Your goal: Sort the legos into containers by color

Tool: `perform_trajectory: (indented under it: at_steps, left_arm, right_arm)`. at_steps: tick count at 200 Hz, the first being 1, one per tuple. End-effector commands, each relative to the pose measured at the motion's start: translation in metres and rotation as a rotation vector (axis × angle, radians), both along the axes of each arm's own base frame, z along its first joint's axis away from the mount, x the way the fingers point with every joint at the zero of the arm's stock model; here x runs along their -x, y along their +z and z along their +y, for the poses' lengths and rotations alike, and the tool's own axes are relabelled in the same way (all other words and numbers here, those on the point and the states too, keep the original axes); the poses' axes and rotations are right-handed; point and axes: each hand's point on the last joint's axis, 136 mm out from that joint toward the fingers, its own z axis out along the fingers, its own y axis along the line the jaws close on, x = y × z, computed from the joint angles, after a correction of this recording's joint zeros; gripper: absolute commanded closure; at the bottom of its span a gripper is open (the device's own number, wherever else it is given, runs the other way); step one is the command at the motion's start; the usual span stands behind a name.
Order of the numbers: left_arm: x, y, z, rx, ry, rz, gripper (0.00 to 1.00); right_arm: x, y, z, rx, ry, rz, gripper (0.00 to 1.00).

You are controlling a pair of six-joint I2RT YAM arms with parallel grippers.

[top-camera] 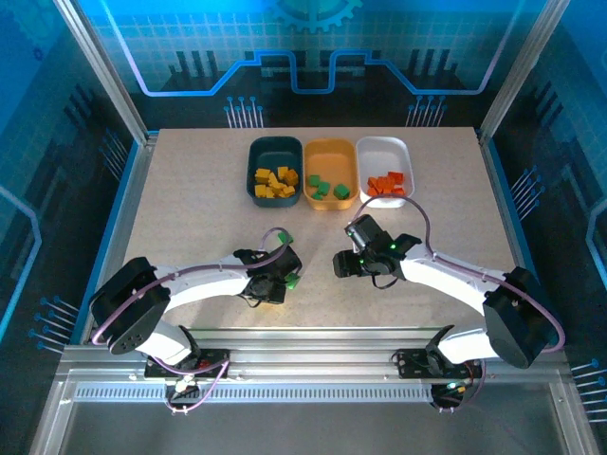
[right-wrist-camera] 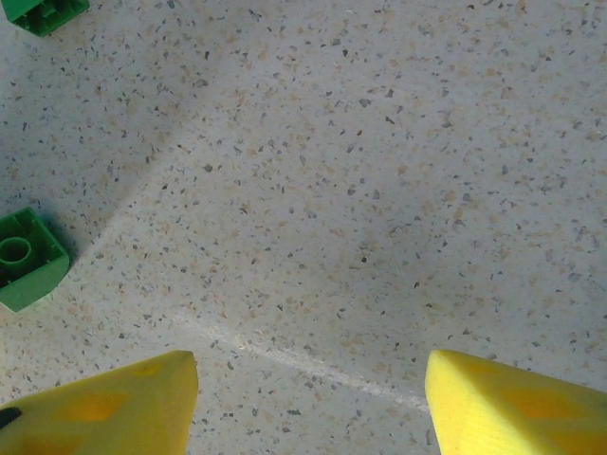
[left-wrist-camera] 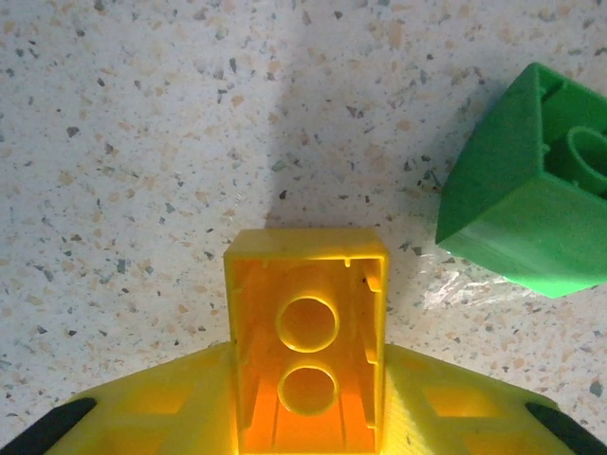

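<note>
My left gripper (left-wrist-camera: 308,379) is shut on a yellow lego (left-wrist-camera: 305,284), whose hollow underside faces the camera, just above the tabletop. A green lego (left-wrist-camera: 526,213) lies upside down on the table to its right, also visible beside the left gripper (top-camera: 272,284) as a green lego (top-camera: 293,280). My right gripper (right-wrist-camera: 311,384) is open over bare table with nothing between its fingers. Left of it lie one green lego (right-wrist-camera: 28,258) and a second green lego (right-wrist-camera: 43,13). The dark teal tray (top-camera: 258,152) holds yellow legos, the orange-yellow tray (top-camera: 330,150) green ones, the white tray (top-camera: 381,148) red ones.
The three trays stand side by side at the back centre of the speckled table (top-camera: 190,209). Both grippers hang close together at the near middle, the right gripper (top-camera: 341,264) facing left toward the other. Aluminium frame posts (top-camera: 104,71) border the table.
</note>
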Motion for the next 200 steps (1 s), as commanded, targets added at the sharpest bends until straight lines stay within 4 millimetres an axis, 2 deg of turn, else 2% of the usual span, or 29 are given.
perform_trajectory:
  at_steps: [1, 25, 58, 81, 112, 130, 163, 176, 200]
  left_arm:
    - [-0.005, 0.000, 0.002, -0.021, 0.015, -0.005, 0.64]
    - [-0.010, 0.013, 0.002, -0.022, 0.008, -0.028, 0.66]
    - [-0.036, 0.060, 0.006, 0.020, 0.014, -0.121, 0.66]
    - [-0.073, 0.093, 0.018, 0.136, 0.086, -0.176, 0.66]
    - [-0.151, 0.135, 0.039, 0.260, 0.211, -0.273, 0.67]
    - [-0.196, 0.143, 0.035, 0.305, 0.223, -0.267, 0.68]
    - [-0.264, 0.138, 0.032, 0.297, 0.238, -0.225, 0.71]
    - [-0.284, 0.128, 0.035, 0.291, 0.258, -0.198, 0.71]
    - [-0.305, 0.114, 0.034, 0.281, 0.267, -0.156, 0.72]
  right_arm:
    - [-0.001, 0.007, 0.004, -0.006, 0.006, -0.015, 0.34]
    - [0.000, 0.007, 0.003, -0.003, 0.004, -0.016, 0.34]
    - [-0.003, 0.006, 0.004, -0.001, 0.008, -0.020, 0.34]
    - [-0.005, 0.005, 0.007, -0.004, 0.009, -0.020, 0.34]
    - [-0.008, 0.005, 0.009, -0.008, 0.010, -0.024, 0.34]
    - [-0.010, 0.005, 0.008, -0.004, 0.008, -0.030, 0.34]
    - [-0.012, 0.007, 0.004, -0.005, 0.004, -0.035, 0.34]
    - [-0.012, 0.007, 0.003, -0.008, 0.004, -0.035, 0.34]
    - [-0.013, 0.007, 0.000, -0.004, 0.003, -0.034, 0.34]
